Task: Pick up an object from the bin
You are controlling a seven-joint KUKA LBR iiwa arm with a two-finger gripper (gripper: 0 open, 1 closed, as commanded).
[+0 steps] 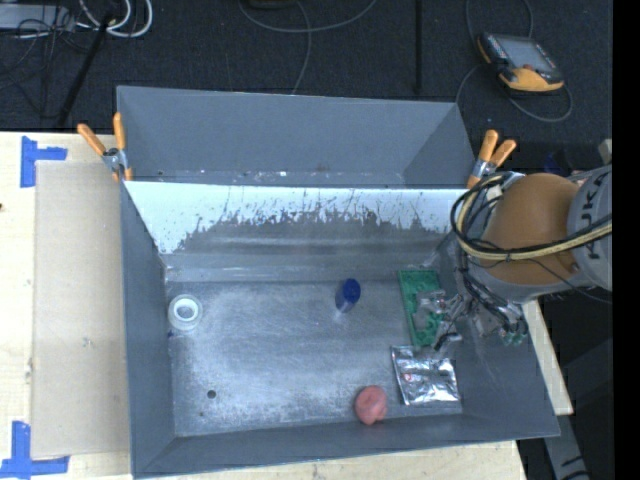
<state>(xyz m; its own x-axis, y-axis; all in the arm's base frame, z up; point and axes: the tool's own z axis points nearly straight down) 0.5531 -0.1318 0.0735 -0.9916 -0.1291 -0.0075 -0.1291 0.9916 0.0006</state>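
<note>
My gripper (pixel 443 326) is low at the right side of the bin, under the arm's orange cover. It is over the lower end of a flat green card-like piece (pixel 417 288) that lies near the right wall. Just below it, a crinkled silver foil packet (pixel 426 379) lies flat on the floor. A pink rounded lump (pixel 370 404) rests by the front wall, left of the packet.
A small blue object (pixel 348 293) lies at the middle of the floor. A clear whitish ring (pixel 185 311) sits by the left wall. The arm with its orange cover and cables reaches in over the right rim.
</note>
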